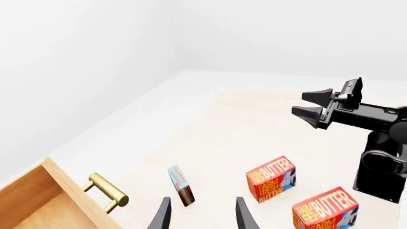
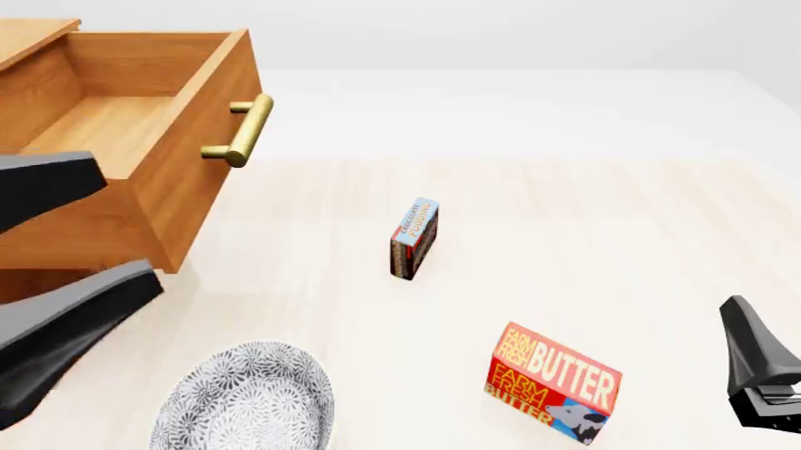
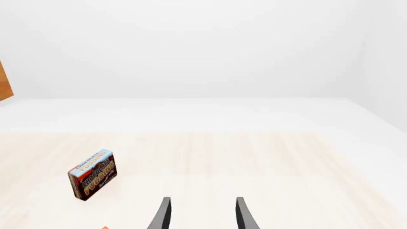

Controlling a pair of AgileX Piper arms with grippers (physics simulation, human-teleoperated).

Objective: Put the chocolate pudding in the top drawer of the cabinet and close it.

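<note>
From the left wrist camera, the top drawer [image 1: 45, 200] stands pulled out, its brass handle [image 1: 106, 192] jutting toward the tabletop [image 1: 210, 124]; the chocolate pudding [image 1: 180, 185] stands on a narrow edge on the wood, just beyond the left gripper [image 1: 203, 214], whose jaws are apart and empty, with the box a little off their centre line toward the drawer; 2 butter boxes [image 1: 271, 178] sit farther along; the right gripper [image 1: 316, 109] shows across the way, jaws spread.

From the front, the cabinet [image 2: 32, 42] fills the far left with the drawer open and bare inside as far as I can see; so the opening is done, while the pick, the drop and the closing are all left; the pudding rests mid-tabletop, well apart from both arms, with a patterned plate [image 2: 244, 403] near the front edge; the dark shapes at the left edge are probably the left jaws seen very close.

From the right wrist camera, the pudding sits ahead and off to the drawer side of the open, empty right jaws, not between them.
</note>
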